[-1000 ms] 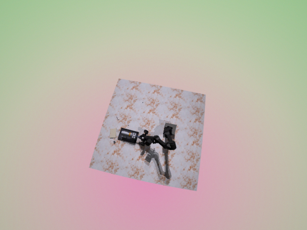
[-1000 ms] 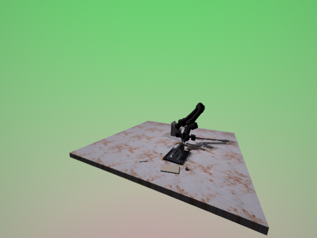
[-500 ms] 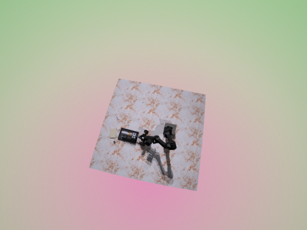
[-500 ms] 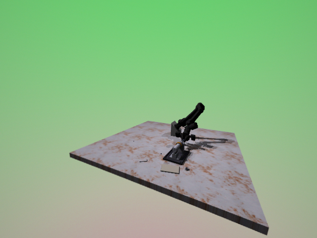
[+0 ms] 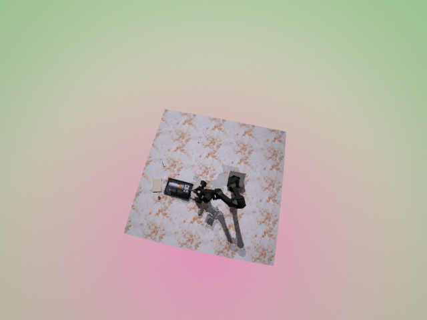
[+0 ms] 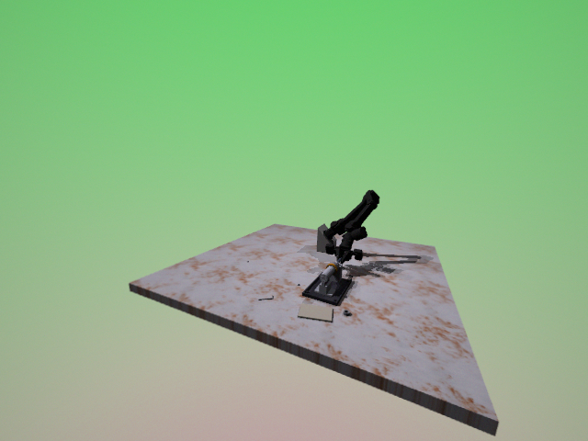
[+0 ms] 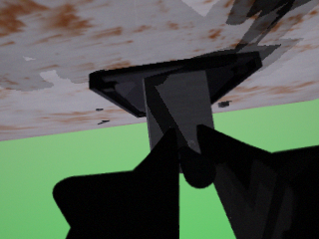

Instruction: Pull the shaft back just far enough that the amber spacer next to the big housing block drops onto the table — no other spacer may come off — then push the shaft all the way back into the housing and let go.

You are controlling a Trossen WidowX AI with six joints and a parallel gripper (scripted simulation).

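Note:
The pale housing block (image 5: 174,185) (image 6: 327,275) is mounted on a black base (image 5: 167,193) (image 6: 319,298) (image 7: 115,91). The amber spacer (image 5: 180,187) (image 6: 333,265) shows as a narrow band up at the housing's arm-side end, not on the table. Grey parts (image 5: 186,188) stand between it and the arm; single spacers there cannot be told apart. My gripper (image 5: 195,191) (image 6: 340,260) (image 7: 185,132) is shut on the shaft (image 5: 193,190), at its arm-side end. In the wrist view a grey upright plate (image 7: 191,95) stands beyond the fingertips, and the spacers are hidden behind it.
A flat tan block (image 5: 157,185) (image 6: 315,312) lies beyond the base, with a small dark nut-like piece (image 5: 159,197) (image 6: 346,312) beside it. A thin L-shaped key (image 5: 163,165) (image 6: 266,298) lies to one side. A tiny dark bit (image 5: 198,142) (image 6: 247,261) lies farther off.

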